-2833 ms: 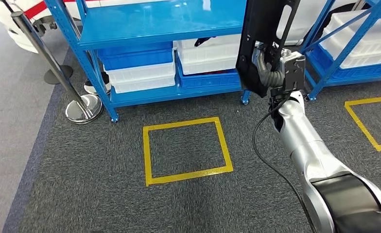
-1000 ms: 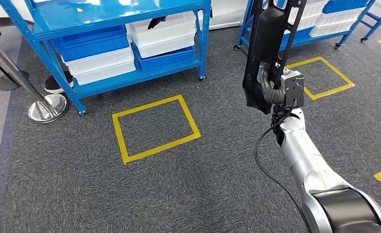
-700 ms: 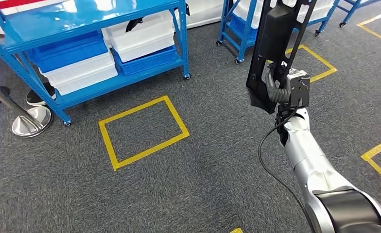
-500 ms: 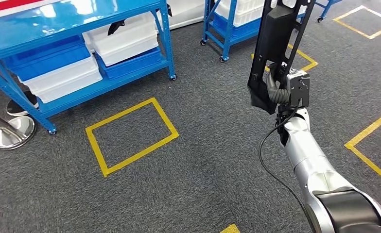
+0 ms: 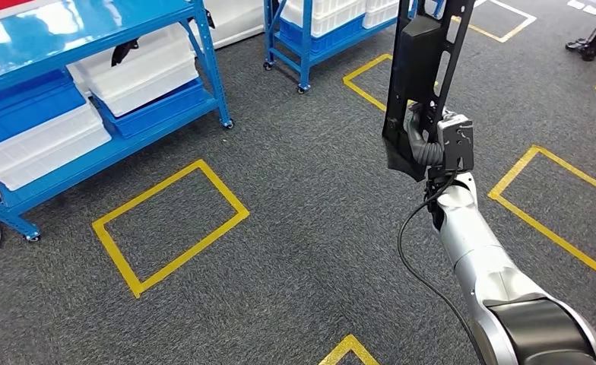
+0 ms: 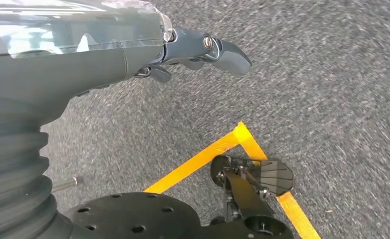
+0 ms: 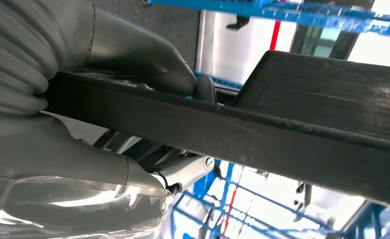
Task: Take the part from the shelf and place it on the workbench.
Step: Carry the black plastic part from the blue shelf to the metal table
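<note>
The head view was evenly and brightly lit from overhead, with white glare on the blue shelf top [image 5: 67, 23] and only faint shadows on the carpet [image 5: 295, 228]. The left wrist view was smeared by motion blur across the carpet. The right wrist view was backlit, the background blown out white and the near part [image 7: 262, 134] dark and soft.
</note>
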You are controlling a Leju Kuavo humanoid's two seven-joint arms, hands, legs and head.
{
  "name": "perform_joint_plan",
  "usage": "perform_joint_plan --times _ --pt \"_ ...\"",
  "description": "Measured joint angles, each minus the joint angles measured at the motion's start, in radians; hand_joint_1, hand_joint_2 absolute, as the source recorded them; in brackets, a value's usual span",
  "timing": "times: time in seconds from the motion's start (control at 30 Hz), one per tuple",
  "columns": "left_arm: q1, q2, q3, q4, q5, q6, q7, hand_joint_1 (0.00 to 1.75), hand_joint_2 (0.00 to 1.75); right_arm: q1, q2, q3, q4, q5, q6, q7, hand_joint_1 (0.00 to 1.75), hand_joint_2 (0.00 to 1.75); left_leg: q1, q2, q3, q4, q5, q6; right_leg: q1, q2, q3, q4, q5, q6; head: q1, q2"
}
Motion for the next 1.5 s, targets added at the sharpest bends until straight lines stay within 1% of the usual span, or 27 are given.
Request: perform_joint_plan --times 0.07,0.1,0.13,0.2,0.27,0.33,0.37,0.43,0.5,0.57,0.63,0.7,0.73,0.8,0.87,0.93,0.97,1.03,1.1,1.13,1.23,1.3,1.37,1.4,1.43,1.47,1.5 --pt "-0.001 -0.001 0.0 0.0 0.0 -0.002 0.0 0.0 1.75 -0.001 0.002 0.0 0.0 0.0 0.0 -0.002 1.75 1.75 -0.004 0.02 0.0 0.013 -0.011 -0.011 0.005 -0.043 0.063 -0.114 0.036 -0.008 0.0 0.0" --pt "-0.001 -0.001 0.0 0.0 0.0 -0.002 0.0 0.0 1.75 -0.001 0.003 0.0 -0.001 0.0 0.0 -0.002 1.75 1.75 -0.007 0.029 0.0 0.018 -0.016 -0.017 0.009 -0.057 0.076 -0.14 0.04 -0.016 0.0 0.0" --pt "-0.001 -0.001 0.0 0.0 0.0 -0.003 -0.001 0.0 1.75 -0.001 0.004 0.0 -0.001 0.001 -0.001 -0.003 1.75 1.75 -0.01 0.038 0.001 0.019 -0.019 -0.023 0.014 -0.06 0.075 -0.143 0.036 -0.024 0.0 0.0" --pt "-0.001 -0.002 0.0 0.0 0.0 -0.004 -0.001 0.0 1.75 0.0 0.006 0.0 -0.001 0.001 -0.001 -0.003 1.75 1.75 -0.01 0.058 0.004 0.02 -0.025 -0.034 0.014 -0.036 0.07 -0.144 0.04 -0.037 0.0 0.0" --pt "-0.002 -0.002 0.0 0.0 0.0 -0.009 -0.001 0.0 1.75 -0.001 0.007 0.0 -0.003 0.001 -0.002 -0.003 1.75 1.75 -0.005 0.032 -0.007 0.053 -0.055 -0.044 0.01 -0.013 0.069 -0.148 0.045 -0.05 -0.001 0.0" --pt "0.0 -0.002 0.0 0.0 0.0 -0.017 0.0 0.0 1.75 -0.001 0.01 0.0 -0.004 0.002 -0.003 -0.003 1.75 1.75 0.0 -0.025 -0.054 0.167 -0.122 -0.049 0.009 0.008 0.068 -0.151 0.048 -0.06 -0.001 0.0" --pt "0.002 -0.002 0.0 0.0 0.0 -0.02 0.002 0.0 1.75 0.002 0.012 0.0 -0.004 0.002 -0.003 -0.003 1.75 1.75 0.001 -0.041 -0.087 0.239 -0.154 -0.05 0.01 0.021 0.066 -0.15 0.049 -0.063 -0.001 0.0" --pt "0.003 -0.002 0.0 0.0 0.002 -0.026 0.005 0.0 1.75 0.012 0.015 -0.001 -0.005 0.005 -0.005 -0.002 1.75 1.75 0.001 -0.051 -0.124 0.318 -0.17 -0.049 0.014 0.048 0.065 -0.15 0.051 -0.066 -0.001 0.0" --pt "0.003 -0.002 0.0 0.0 0.003 -0.03 0.008 0.0 1.75 0.023 0.016 -0.001 -0.008 0.009 -0.006 -0.002 1.75 1.75 0.0 -0.061 -0.093 0.245 -0.11 -0.041 0.017 0.078 0.065 -0.148 0.052 -0.066 0.0 0.0" --pt "0.004 -0.002 0.0 0.0 0.003 -0.034 0.008 0.0 1.75 0.029 0.017 -0.001 -0.016 0.012 -0.006 -0.002 1.75 1.75 0.001 -0.103 -0.034 0.108 -0.047 -0.027 0.017 0.106 0.063 -0.146 0.054 -0.061 -0.001 0.0" --pt "0.006 -0.001 0.0 0.001 0.003 -0.041 0.005 0.0 1.75 0.033 0.017 -0.002 -0.023 0.013 -0.007 -0.002 1.75 1.75 0.0 -0.135 -0.003 0.038 -0.032 -0.018 0.013 0.13 0.056 -0.146 0.061 -0.05 -0.001 0.0" --pt "0.005 -0.002 0.0 0.001 0.003 -0.049 -0.002 0.0 1.75 0.036 0.015 -0.005 -0.027 0.015 -0.01 0.001 1.75 1.75 0.0 -0.121 0.005 0.022 -0.03 -0.014 0.008 0.152 0.05 -0.152 0.069 -0.034 0.0 0.0" --pt "0.005 -0.004 0.0 0.001 0.003 -0.051 -0.004 0.0 1.75 0.037 0.012 -0.008 -0.029 0.016 -0.012 0.003 1.75 1.75 0.001 -0.108 0.009 0.013 -0.024 -0.01 0.009 0.144 0.046 -0.15 0.069 -0.028 0.0 0.0" --pt "0.004 -0.006 0.0 0.001 0.003 -0.054 -0.007 0.0 1.75 0.032 0.007 -0.011 -0.031 0.018 -0.013 0.008 1.75 1.75 0.003 -0.081 0.016 -0.006 -0.012 0.001 0.014 0.089 0.021 -0.101 0.036 -0.021 0.0 0.0" --pt "0.006 -0.007 0.0 0.001 0.004 -0.057 -0.009 0.0 1.75 0.028 0.004 -0.012 -0.031 0.019 -0.013 0.01 1.75 1.75 -0.001 -0.056 0.016 -0.01 -0.009 0.006 0.013 0.034 -0.036 0.021 -0.027 -0.015 0.0 0.0" --pt "0.008 -0.007 0.0 0.001 0.004 -0.059 -0.009 0.0 1.75 0.03 0.002 -0.015 -0.03 0.019 -0.012 0.011 1.75 1.75 -0.001 -0.029 0.015 -0.009 -0.01 0.005 0.006 0.022 -0.077 0.113 -0.056 -0.005 0.0 0.0" --pt "0.007 -0.008 0.0 0.001 0.003 -0.06 -0.009 0.0 1.75 0.031 0.001 -0.017 -0.03 0.019 -0.012 0.012 1.75 1.75 -0.001 -0.016 0.015 -0.007 -0.012 0.003 0.001 0.019 -0.072 0.108 -0.045 -0.001 0.0 0.0" --pt "0.006 -0.009 0.0 0.001 0.003 -0.063 -0.009 0.0 1.75 0.029 0.0 -0.02 -0.03 0.021 -0.014 0.012 1.75 1.75 0.0 0.008 0.015 0.002 -0.021 -0.005 -0.004 -0.007 -0.009 -0.003 0.01 0.005 0.0 0.0" --pt "0.004 -0.01 0.0 0.001 0.003 -0.066 -0.012 0.0 1.75 0.018 0.0 -0.023 -0.029 0.027 -0.016 0.013 1.75 1.75 -0.005 0.028 0.013 0.016 -0.035 -0.019 0.0 -0.043 0.05 -0.111 0.044 -0.001 0.0 0.0" --pt "0.003 -0.01 0.0 0.001 0.003 -0.068 -0.015 0.0 1.75 0.01 0.0 -0.025 -0.027 0.031 -0.018 0.014 1.75 1.75 -0.008 0.038 0.013 0.021 -0.04 -0.026 0.003 -0.051 0.061 -0.134 0.046 -0.009 0.0 0.0" --pt "-0.001 -0.01 0.0 0.001 0.001 -0.076 -0.025 0.0 1.75 -0.019 -0.004 -0.028 -0.013 0.044 -0.021 0.027 1.75 1.75 -0.007 0.058 0.016 0.027 -0.052 -0.041 0.007 -0.018 0.054 -0.135 0.044 -0.034 -0.001 0.0" --pt "-0.006 -0.011 -0.002 0.001 -0.008 -0.085 -0.027 0.0 1.75 -0.046 -0.007 -0.028 0.001 0.057 -0.03 0.035 1.75 1.75 0.0 0.019 -0.004 0.075 -0.089 -0.047 0.005 0.003 0.053 -0.137 0.047 -0.046 0.0 0.0" --pt "-0.009 -0.011 -0.01 0.001 -0.022 -0.096 -0.025 0.0 1.75 -0.063 -0.01 -0.029 0.013 0.065 -0.04 0.036 1.75 1.75 0.002 -0.033 -0.061 0.2 -0.154 -0.048 0.006 0.023 0.053 -0.138 0.047 -0.054 0.0 0.0" --pt "-0.009 -0.011 -0.015 0.001 -0.028 -0.1 -0.023 0.0 1.75 -0.065 -0.013 -0.031 0.017 0.066 -0.043 0.036 1.75 1.75 0.002 -0.044 -0.094 0.269 -0.179 -0.047 0.009 0.034 0.053 -0.138 0.048 -0.055 0.0 0.0" --pt "-0.01 -0.011 -0.02 0.001 -0.032 -0.104 -0.02 0.0 1.75 -0.062 -0.017 -0.033 0.02 0.067 -0.044 0.035 1.75 1.75 0.002 -0.049 -0.119 0.314 -0.187 -0.045 0.011 0.048 0.053 -0.137 0.048 -0.056 0.0 0.0" --pt "-0.011 -0.011 -0.024 0.001 -0.036 -0.108 -0.017 0.0 1.75 -0.059 -0.021 -0.035 0.021 0.067 -0.044 0.035 1.75 1.75 0.001 -0.051 -0.128 0.323 -0.174 -0.041 0.014 0.063 0.054 -0.137 0.048 -0.056 0.0 0.0" --pt "-0.013 -0.011 -0.027 0.001 -0.039 -0.112 -0.014 0.0 1.75 -0.055 -0.024 -0.037 0.022 0.068 -0.046 0.036 1.75 1.75 0.001 -0.056 -0.118 0.291 -0.143 -0.036 0.016 0.078 0.054 -0.136 0.048 -0.056 0.0 0.0"
